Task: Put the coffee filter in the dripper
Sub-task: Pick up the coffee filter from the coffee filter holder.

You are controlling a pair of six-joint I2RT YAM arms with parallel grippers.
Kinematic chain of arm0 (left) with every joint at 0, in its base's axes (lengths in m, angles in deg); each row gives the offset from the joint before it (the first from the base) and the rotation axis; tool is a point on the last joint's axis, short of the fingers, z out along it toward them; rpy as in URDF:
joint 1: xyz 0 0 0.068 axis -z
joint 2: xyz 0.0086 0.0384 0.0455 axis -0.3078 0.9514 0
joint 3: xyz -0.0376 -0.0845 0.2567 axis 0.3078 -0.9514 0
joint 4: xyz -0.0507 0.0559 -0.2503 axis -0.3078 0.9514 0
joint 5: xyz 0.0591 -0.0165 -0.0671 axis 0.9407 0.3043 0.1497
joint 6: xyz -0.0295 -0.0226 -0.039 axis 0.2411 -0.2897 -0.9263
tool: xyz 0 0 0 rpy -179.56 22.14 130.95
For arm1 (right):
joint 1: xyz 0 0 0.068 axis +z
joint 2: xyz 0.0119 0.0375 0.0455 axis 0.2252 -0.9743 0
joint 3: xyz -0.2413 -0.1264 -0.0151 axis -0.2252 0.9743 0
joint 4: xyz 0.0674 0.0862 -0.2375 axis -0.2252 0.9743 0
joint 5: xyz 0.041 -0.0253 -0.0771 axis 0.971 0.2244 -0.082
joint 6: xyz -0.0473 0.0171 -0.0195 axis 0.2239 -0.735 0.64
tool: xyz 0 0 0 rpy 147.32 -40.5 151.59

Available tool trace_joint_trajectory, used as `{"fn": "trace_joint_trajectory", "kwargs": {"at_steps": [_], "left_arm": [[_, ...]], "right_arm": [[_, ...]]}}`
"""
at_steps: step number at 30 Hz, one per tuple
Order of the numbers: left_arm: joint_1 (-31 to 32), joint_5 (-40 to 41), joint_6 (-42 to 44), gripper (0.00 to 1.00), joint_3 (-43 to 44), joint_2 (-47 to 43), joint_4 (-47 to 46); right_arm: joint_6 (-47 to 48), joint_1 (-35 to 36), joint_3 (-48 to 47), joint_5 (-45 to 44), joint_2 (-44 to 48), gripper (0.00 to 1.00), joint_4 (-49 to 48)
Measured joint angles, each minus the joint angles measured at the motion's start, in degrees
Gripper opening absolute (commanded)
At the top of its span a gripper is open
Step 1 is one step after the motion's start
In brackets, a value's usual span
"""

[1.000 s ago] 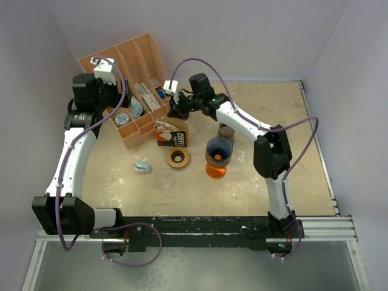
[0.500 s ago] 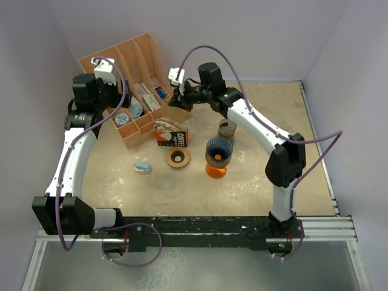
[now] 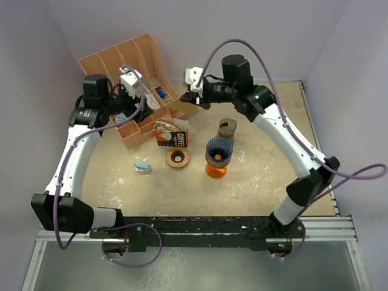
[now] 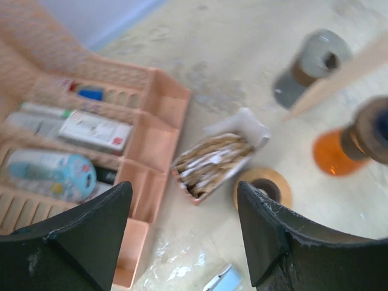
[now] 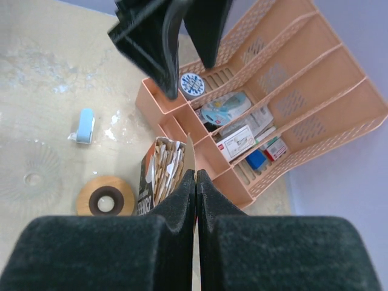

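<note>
On the mottled beige tabletop (image 3: 260,182) between pale lilac walls (image 3: 254,30), the right gripper (image 5: 195,177) pinches a coffee filter (image 4: 354,65); the left gripper (image 4: 182,194) gapes empty.

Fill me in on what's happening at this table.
The right end effector is shut on a brown paper coffee filter, holding it in the air just beyond the open filter box. The blue dripper stands on the table with no filter in it yet. The left end effector is open and holds nothing, hovering by the peach organizer.
</note>
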Motion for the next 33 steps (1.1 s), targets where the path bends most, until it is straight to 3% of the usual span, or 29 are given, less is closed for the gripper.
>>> {"fn": "trace_joint_trajectory", "kwargs": {"at_steps": [5, 14, 27, 29, 33], "left_arm": [[7.1, -7.8, 9.9, 0.6, 7.4, 2.5, 11.2], [8.0, -19.0, 15.3, 0.42, 14.6, 3.7, 19.8], [15.3, -23.6, 17.8, 0.47, 19.4, 7.1, 25.3], [16.8, -23.0, 17.9, 0.41, 20.7, 8.3, 25.3], [19.1, -21.9, 17.9, 0.13, 22.1, 10.5, 25.3]], "right_arm": [[4.6, -0.3, -0.3, 3.9, 6.3, 0.0, 5.0], [7.9, -2.3, -0.9, 11.5, 9.9, 0.0, 10.8], [9.5, -5.6, -1.3, 21.0, 9.1, 0.0, 13.0], [9.5, -5.6, -1.4, 21.6, 8.2, 0.0, 13.0], [9.1, -5.6, -1.4, 22.5, 6.8, 0.0, 13.0]]}}
